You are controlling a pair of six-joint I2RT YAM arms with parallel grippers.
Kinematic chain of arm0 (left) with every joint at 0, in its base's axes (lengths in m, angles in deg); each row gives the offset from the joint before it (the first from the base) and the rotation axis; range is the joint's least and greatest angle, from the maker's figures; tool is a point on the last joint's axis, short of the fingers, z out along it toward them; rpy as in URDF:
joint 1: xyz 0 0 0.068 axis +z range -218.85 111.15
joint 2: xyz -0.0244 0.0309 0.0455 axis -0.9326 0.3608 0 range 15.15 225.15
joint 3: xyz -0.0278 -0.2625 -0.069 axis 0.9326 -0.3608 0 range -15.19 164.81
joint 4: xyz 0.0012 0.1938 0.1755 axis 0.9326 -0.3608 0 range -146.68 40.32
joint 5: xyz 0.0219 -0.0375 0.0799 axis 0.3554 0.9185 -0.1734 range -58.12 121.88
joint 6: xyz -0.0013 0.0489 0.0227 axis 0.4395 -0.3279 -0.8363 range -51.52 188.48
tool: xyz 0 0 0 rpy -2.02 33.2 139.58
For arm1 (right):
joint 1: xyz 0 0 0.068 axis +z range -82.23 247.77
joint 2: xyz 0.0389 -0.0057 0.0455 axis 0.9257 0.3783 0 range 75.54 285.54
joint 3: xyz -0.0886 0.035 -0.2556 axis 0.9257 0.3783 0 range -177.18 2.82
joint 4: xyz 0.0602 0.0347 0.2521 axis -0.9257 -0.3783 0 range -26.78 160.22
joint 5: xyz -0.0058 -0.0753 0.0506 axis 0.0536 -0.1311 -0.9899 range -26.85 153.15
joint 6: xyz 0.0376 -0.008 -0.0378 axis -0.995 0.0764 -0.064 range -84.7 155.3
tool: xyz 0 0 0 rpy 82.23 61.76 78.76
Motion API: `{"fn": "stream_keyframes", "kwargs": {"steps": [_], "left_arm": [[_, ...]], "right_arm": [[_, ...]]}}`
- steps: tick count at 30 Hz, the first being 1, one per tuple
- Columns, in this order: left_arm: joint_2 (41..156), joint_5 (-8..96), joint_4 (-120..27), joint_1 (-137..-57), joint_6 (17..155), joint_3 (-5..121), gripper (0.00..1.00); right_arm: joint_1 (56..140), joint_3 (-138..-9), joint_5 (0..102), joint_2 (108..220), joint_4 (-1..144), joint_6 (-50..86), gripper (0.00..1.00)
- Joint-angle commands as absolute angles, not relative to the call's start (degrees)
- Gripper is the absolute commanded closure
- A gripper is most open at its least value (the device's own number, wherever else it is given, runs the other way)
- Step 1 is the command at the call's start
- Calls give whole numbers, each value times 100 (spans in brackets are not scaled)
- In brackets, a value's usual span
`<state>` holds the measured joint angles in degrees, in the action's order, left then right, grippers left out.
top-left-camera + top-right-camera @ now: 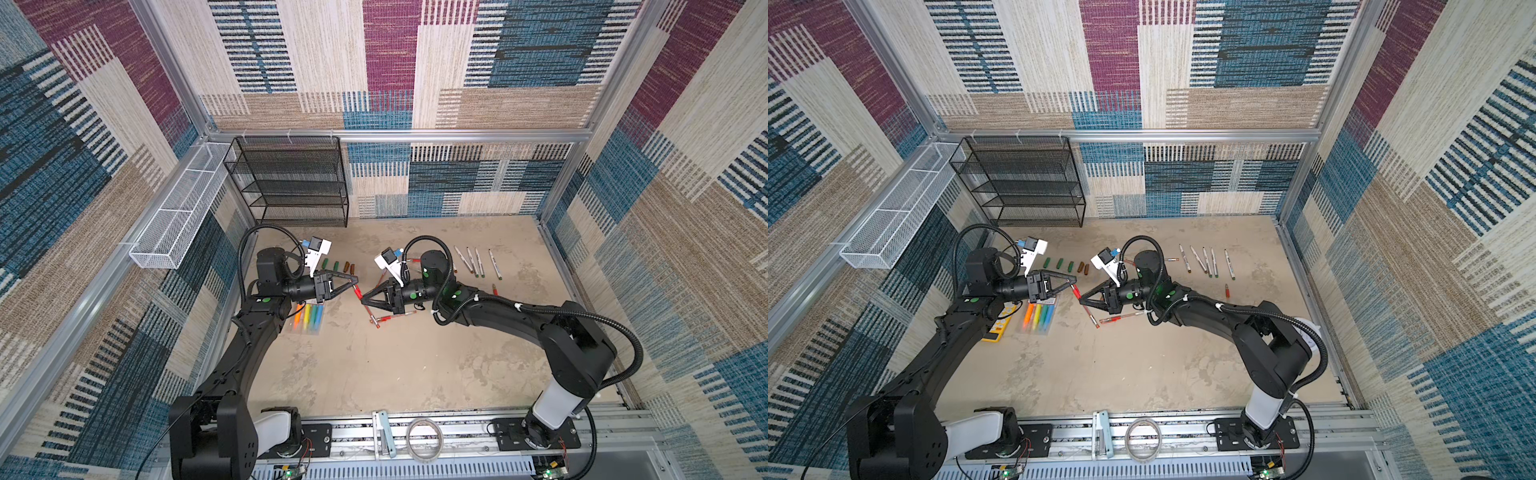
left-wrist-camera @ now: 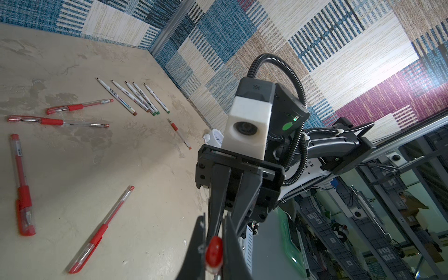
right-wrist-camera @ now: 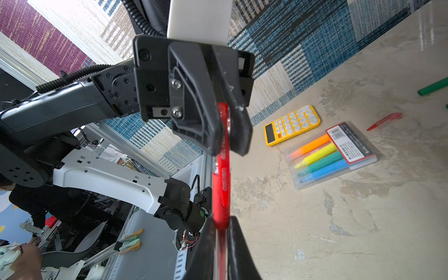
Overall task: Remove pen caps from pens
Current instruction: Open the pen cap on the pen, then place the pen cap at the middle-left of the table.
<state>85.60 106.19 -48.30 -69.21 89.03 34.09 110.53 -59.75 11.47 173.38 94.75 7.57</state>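
Note:
Above the middle of the table, one red pen [image 3: 221, 194] is stretched between my two grippers. My right gripper [image 3: 221, 232] is shut on its clear barrel just behind the red grip. My left gripper [image 2: 214, 244] is shut on its red pen cap [image 2: 213, 252], facing the right one tip to tip in both top views [image 1: 356, 286] [image 1: 1074, 284]. Several capped red pens [image 2: 58, 121] lie on the table. White-barrelled pens [image 1: 473, 262] lie in a row at the back right. Loose green and brown pen caps [image 1: 338, 264] sit in a row behind my left gripper. A loose red cap [image 3: 384, 121] lies by the highlighters.
A clear pack of highlighters [image 3: 332, 155] and a yellow calculator [image 3: 292, 124] lie under my left arm. A black mesh shelf [image 1: 291, 183] stands at the back left and a white mesh basket [image 1: 178, 216] hangs on the left wall. A tape roll [image 1: 424, 438] rests on the front rail.

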Motion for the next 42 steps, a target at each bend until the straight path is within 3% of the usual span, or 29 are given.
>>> {"fn": "stream_keyframes", "kwargs": {"steps": [1, 6, 9, 11, 15, 18, 31, 34, 39, 42], "left_arm": [[8569, 10569, -4714, -6929, 8790, 3405, 100], [8567, 10505, -4741, -6921, 8839, 3436, 100], [8589, 10431, -4785, -6921, 8834, 3464, 100], [8595, 10447, -4844, -6922, 8838, 3507, 100], [8629, 10382, -4909, -6914, 8686, 3490, 100], [8624, 10359, -5131, -6877, 8627, 3618, 100], [8760, 9813, -5542, -6602, 8461, 3975, 100], [8902, 9041, -6486, -6601, 7831, 4383, 100], [9534, 6822, -7424, -6604, 7498, 4869, 100], [10026, 6191, -7881, -6625, 7091, 5225, 100]], "right_arm": [[11053, -6068, 1274, 17360, 9677, 717, 90], [11198, -6197, 1735, 17257, 8929, 1281, 65], [11274, -6353, 1913, 17374, 8400, 1515, 63], [11329, -6331, 1900, 17381, 8399, 1533, 67], [11364, -6266, 1965, 17422, 8260, 1678, 91], [11360, -6166, 1972, 17378, 8210, 1669, 100], [11357, -5006, 2350, 16875, 8148, 1816, 100], [11294, -4842, 2556, 16613, 8147, 1755, 100], [10918, -4593, 3389, 16159, 7712, 1645, 100], [10719, -4440, 3926, 15740, 7421, 1586, 100]]}}
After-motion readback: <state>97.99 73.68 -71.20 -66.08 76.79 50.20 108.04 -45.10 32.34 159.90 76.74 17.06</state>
